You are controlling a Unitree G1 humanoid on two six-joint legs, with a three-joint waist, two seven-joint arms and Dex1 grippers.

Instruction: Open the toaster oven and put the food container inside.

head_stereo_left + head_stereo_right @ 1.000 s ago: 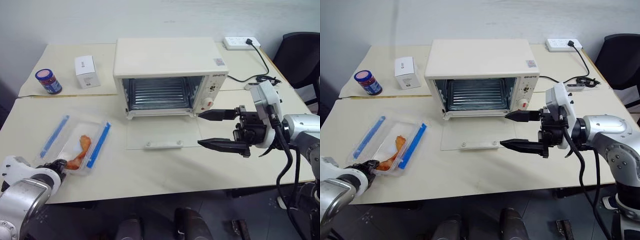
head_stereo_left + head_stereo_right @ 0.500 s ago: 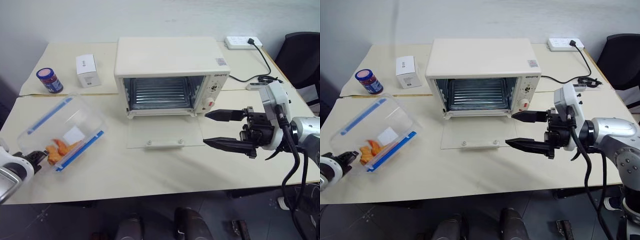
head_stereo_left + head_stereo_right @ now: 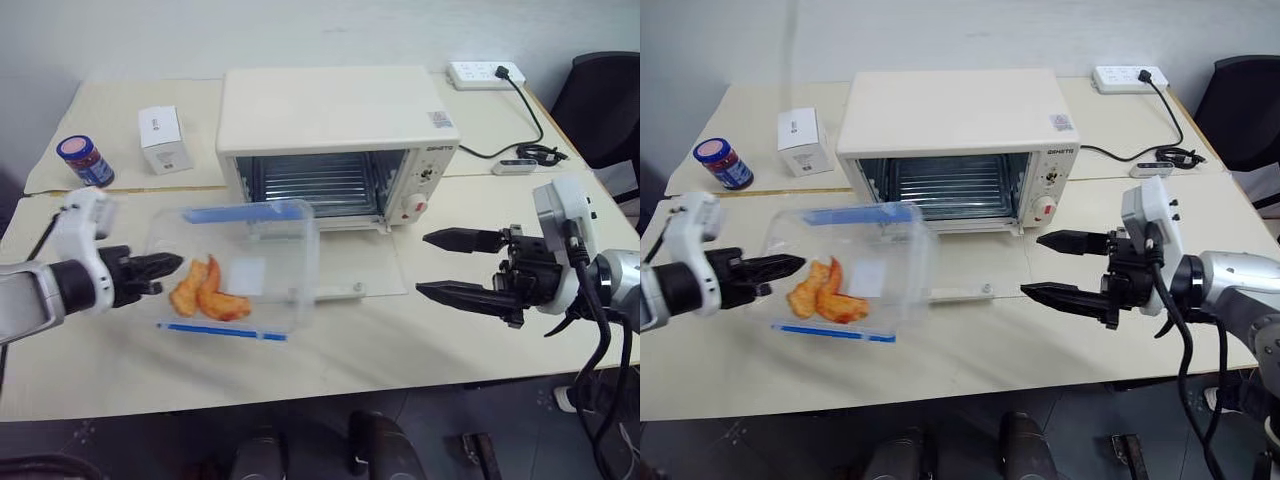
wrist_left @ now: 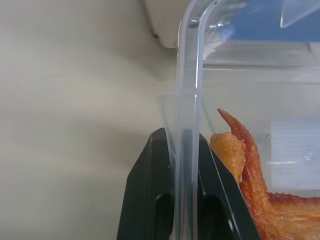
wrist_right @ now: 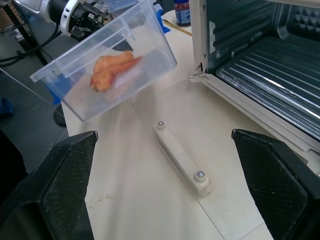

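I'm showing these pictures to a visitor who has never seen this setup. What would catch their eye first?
Most striking is the food container, tipped on edge in the air in front of the toaster oven, pinched by its rim in the left gripper, the orange food slid to its low side. Behind it the oven's glass door lies flat open on the table. On the right, the right gripper hangs wide open.

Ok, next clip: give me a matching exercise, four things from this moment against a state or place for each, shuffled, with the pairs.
Things:
1. food container
2. toaster oven
3. right gripper
4. blue jar

States or places:
A. jaws spread wide, holding nothing
B. standing at the table's far left, beside the white carton
C. tilted up off the table, its rim pinched by the left gripper
D. glass door folded down flat, wire rack showing

Pairs: 1-C, 2-D, 3-A, 4-B
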